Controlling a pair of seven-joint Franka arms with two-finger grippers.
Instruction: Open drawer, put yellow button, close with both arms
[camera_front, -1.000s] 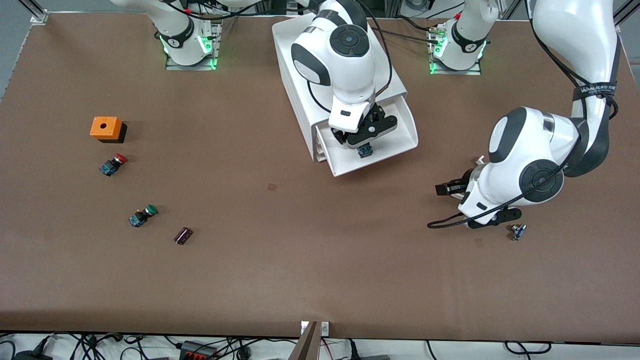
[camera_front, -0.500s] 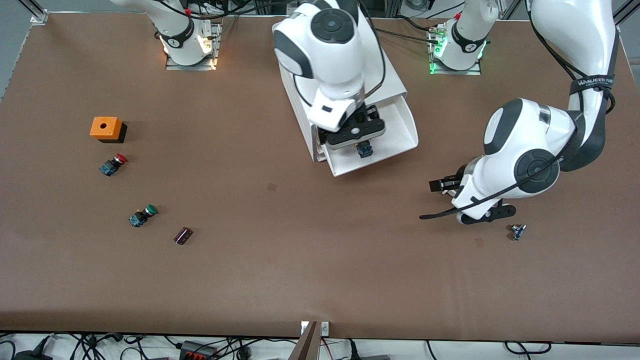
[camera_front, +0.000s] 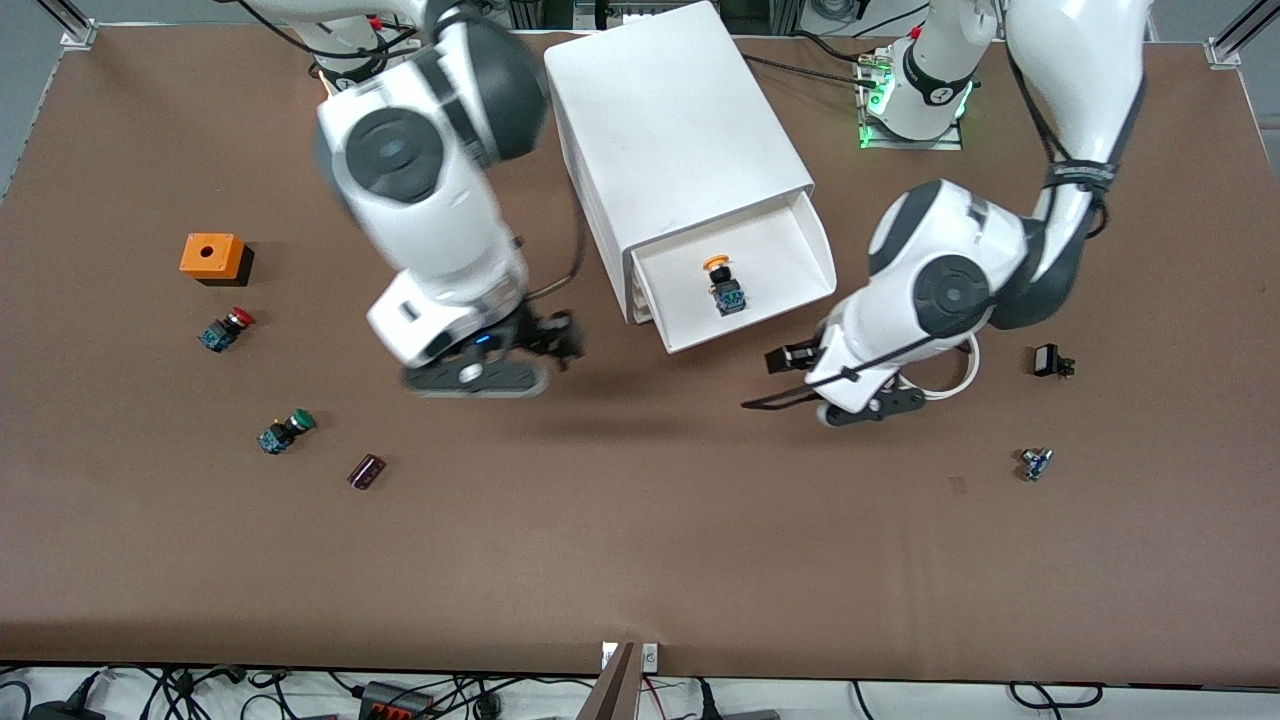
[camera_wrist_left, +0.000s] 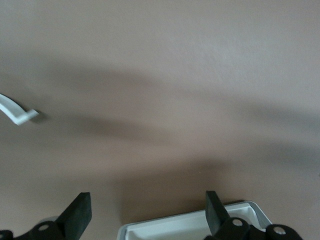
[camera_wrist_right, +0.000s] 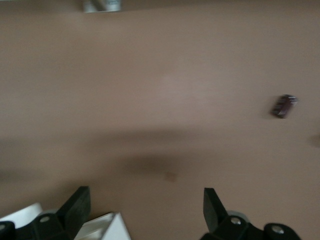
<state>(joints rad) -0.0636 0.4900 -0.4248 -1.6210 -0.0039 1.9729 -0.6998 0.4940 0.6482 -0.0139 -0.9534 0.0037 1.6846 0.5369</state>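
Observation:
The white cabinet (camera_front: 670, 120) stands near the robots' bases. Its top drawer (camera_front: 750, 328) is pulled open. The yellow button (camera_front: 720, 281) lies in the drawer, free of both grippers. My right gripper (camera_front: 560, 342) is open and empty, high over the table beside the cabinet, toward the right arm's end; its wrist view shows its open gripper (camera_wrist_right: 145, 210) and a white drawer corner (camera_wrist_right: 105, 227). My left gripper (camera_front: 785, 360) is open and empty, just off the drawer's front corner at the left arm's end. The left wrist view shows the open gripper (camera_wrist_left: 147, 215) above the drawer rim (camera_wrist_left: 190, 225).
An orange box (camera_front: 212, 256), a red button (camera_front: 226, 329), a green button (camera_front: 286, 430) and a small purple part (camera_front: 366, 471) lie toward the right arm's end. A small black part (camera_front: 1050, 361) and a small blue part (camera_front: 1035, 463) lie toward the left arm's end.
My right gripper let go of the yellow button in the drawer and swung out to the table beside the cabinet. My left gripper moved toward the drawer's front corner.

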